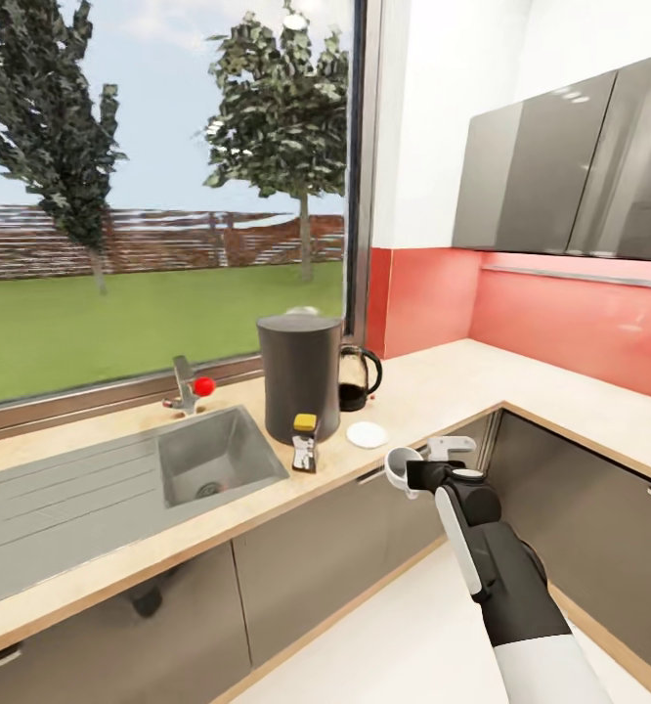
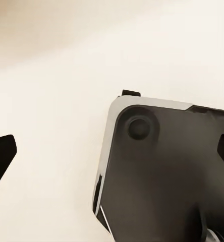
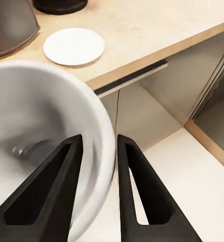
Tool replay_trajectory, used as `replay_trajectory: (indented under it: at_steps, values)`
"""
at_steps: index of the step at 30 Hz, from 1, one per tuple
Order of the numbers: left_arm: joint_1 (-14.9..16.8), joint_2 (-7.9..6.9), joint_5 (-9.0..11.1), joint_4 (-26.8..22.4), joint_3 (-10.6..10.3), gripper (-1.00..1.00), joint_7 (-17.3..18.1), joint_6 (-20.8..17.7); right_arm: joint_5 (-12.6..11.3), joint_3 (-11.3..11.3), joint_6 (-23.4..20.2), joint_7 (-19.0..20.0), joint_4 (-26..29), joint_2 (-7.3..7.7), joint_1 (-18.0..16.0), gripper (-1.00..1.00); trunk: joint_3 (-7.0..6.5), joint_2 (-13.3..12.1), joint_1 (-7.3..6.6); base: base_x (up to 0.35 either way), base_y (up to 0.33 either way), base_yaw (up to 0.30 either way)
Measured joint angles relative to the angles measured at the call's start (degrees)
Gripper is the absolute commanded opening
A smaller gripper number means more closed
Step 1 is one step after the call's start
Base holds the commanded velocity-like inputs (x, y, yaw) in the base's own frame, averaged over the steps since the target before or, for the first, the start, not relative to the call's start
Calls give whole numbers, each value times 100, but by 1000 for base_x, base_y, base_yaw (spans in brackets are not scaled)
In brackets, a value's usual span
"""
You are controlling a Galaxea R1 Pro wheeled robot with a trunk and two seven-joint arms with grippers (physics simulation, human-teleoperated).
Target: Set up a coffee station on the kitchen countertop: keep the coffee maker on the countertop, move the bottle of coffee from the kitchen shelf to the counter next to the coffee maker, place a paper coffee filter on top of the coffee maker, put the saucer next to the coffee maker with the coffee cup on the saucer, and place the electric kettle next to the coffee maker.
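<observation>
Along the beige surface (image 1: 433,386) the saucer (image 1: 367,434) lies beside the coffee maker (image 1: 300,376). Short of its edge, the right end effector (image 3: 98,174) pinches the coffee cup (image 3: 36,146) by its rim. I can't tell the left one's state.

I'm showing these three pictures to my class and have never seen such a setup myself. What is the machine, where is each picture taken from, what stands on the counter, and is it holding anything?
These are simulator renders of a wheeled robot with two arms. The large picture comes from a camera on its head, looking down over a kitchen. The other two come from cameras near each gripper, looking along its two fingers.

On the kitchen countertop by the sink stands the tall dark grey coffee maker. In front of it is the bottle of coffee with a yellow lid, behind it to the right the glass electric kettle, and nearer the counter's edge the white saucer, bare.

The right gripper pinches the rim of the white coffee cup, held off the counter's edge, short of the saucer. The left wrist view shows pale floor and a dark part I can't identify.
</observation>
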State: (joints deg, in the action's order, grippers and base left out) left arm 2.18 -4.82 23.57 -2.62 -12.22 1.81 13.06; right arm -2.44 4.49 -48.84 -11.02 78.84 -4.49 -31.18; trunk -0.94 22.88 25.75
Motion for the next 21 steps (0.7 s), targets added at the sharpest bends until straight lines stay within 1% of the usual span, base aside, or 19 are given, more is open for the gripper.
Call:
replay_trajectory:
  at_steps: [4, 6, 21]
  values:
    - [0, 0, 0, 0, 0, 100, 0, 1, 0, 6, 0, 0, -2, 0, 0, -100, 0, 0, 0, 131, -266, 18]
    - [-1, 0, 0, -1, 1, 100, -2, 1, 0, 13, 1, 0, -4, 0, -1, -100, 0, 0, 0, 129, -267, 158]
    - [-2, 8, 0, -2, 9, 100, 0, 1, 1, 21, 1, 0, -23, -10, -1, -100, 0, 0, 0, 128, -267, 268]
